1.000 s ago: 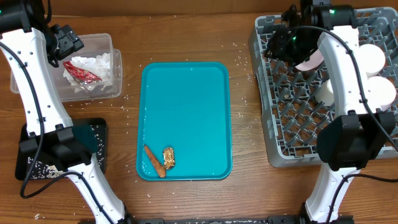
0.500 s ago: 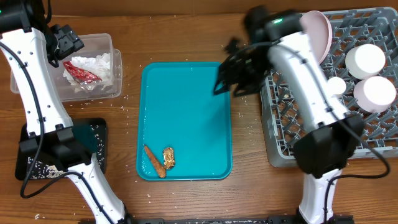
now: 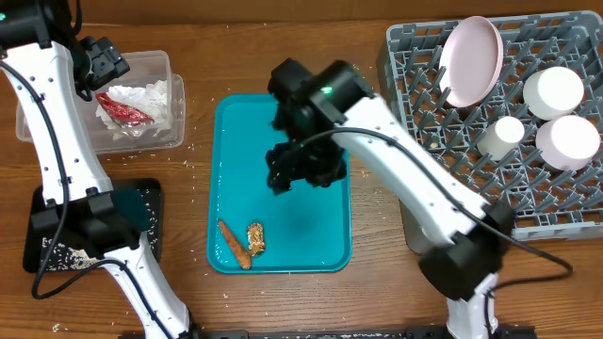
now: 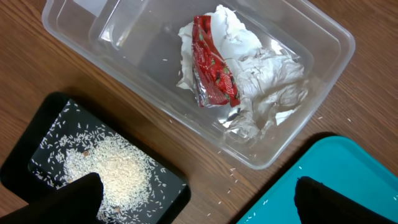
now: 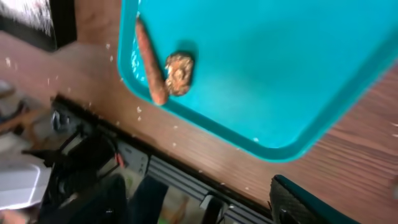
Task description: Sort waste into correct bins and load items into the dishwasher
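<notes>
While my right gripper [image 5: 202,199] hangs open over the tray [image 3: 283,122], I'd square its fingers across the carrot piece [image 3: 234,244] before descending.

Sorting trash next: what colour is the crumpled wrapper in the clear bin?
Red, with a silvery edge. The crumpled wrapper shows best in the left wrist view.

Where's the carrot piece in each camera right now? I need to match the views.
Overhead: the carrot lies in the teal tray's lower-left corner, beside a brown lump.
Left wrist: not in view; only a tray corner shows, lower right.
Right wrist: upper left, near the tray's rim.
Shared landmark: the teal tray.
</notes>
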You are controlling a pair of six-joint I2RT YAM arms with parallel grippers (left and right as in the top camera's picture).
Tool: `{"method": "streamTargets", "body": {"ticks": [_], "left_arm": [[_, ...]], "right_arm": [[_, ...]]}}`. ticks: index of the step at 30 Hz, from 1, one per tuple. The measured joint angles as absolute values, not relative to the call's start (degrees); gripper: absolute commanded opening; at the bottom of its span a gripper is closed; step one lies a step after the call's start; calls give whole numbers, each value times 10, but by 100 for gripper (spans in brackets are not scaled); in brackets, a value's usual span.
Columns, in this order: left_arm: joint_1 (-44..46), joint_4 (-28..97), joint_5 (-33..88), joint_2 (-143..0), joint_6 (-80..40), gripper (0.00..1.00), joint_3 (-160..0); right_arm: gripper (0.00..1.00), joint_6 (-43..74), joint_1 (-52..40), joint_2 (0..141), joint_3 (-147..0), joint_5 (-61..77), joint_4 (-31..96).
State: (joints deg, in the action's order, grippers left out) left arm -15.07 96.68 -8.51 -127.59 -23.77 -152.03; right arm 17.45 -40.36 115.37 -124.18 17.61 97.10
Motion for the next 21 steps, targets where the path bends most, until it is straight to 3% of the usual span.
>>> {"method": "streamTargets", "body": {"ticks": [1,7,14,21], "left_arm": [[-150,967,-85,-1276,-238,100,-1520],[-148,967,-85,-1276,-238,100,-1520],[-148,967,-85,-1276,-238,100,-1520],[-148,967,-85,-1276,-238,100,-1520]], "right_arm": [[100,179,-400,1140,-1242,162,970],[100,213,-319,953,-1244,23,970],[100,223,-67,806,-1252,-119,971],[100,225,171,813,-1252,-116,969]]}}
